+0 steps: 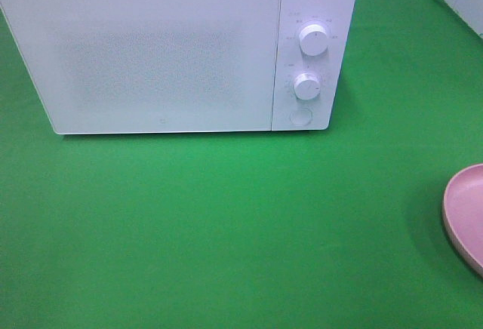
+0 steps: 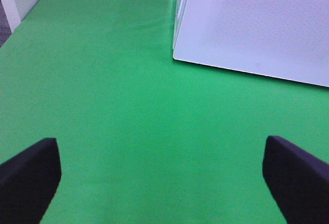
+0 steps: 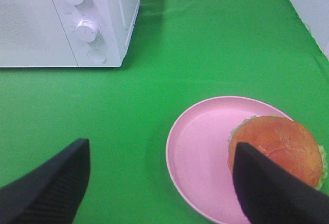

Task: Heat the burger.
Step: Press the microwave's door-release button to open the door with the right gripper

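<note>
Well, on the green cloth (image 1: 226, 223) the white microwave (image 1: 162, 50) stands with its door closed, and well off to its right the pink plate (image 3: 205, 152) carries the burger (image 3: 277, 147) close to its rim. Both grippers hang with fingers spread wide and nothing between them, the left gripper (image 2: 159, 142) near the microwave's door, the right gripper (image 3: 160, 147) by the plate.

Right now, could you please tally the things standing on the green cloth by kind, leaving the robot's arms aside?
Microwave: 1
Pink plate: 1
Burger: 1
Total: 3
</note>
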You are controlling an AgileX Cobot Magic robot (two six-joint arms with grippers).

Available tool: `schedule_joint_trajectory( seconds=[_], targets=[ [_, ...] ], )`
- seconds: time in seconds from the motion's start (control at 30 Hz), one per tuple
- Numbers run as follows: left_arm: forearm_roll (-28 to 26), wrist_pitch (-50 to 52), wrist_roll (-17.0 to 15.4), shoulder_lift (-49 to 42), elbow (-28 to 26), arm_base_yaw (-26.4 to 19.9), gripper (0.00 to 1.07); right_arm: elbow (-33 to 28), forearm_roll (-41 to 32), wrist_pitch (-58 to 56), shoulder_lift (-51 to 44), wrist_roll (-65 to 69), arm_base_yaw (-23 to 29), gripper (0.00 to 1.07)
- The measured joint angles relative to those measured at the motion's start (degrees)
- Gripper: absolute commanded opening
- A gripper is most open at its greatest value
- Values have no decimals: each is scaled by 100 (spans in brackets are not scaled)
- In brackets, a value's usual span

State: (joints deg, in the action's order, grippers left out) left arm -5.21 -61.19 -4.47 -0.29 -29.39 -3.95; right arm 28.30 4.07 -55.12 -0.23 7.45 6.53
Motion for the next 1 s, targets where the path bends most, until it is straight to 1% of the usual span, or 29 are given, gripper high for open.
schedule_joint_trajectory(
  seconds=[0.57,0.7,0.8,0.9,1.0],
  targets=[
    [0,0,0,0,0,0,100,6,0,0,0,0,0,74],
    [0,0,0,0,0,0,100,126,0,11,11,0,0,74],
    [0,0,0,0,0,0,100,241,6,155,201,0,0,74],
    [0,0,0,0,0,0,100,246,6,401,516,0,0,74],
    [0,0,0,0,0,0,100,246,6,453,596,0,0,74]
  ],
)
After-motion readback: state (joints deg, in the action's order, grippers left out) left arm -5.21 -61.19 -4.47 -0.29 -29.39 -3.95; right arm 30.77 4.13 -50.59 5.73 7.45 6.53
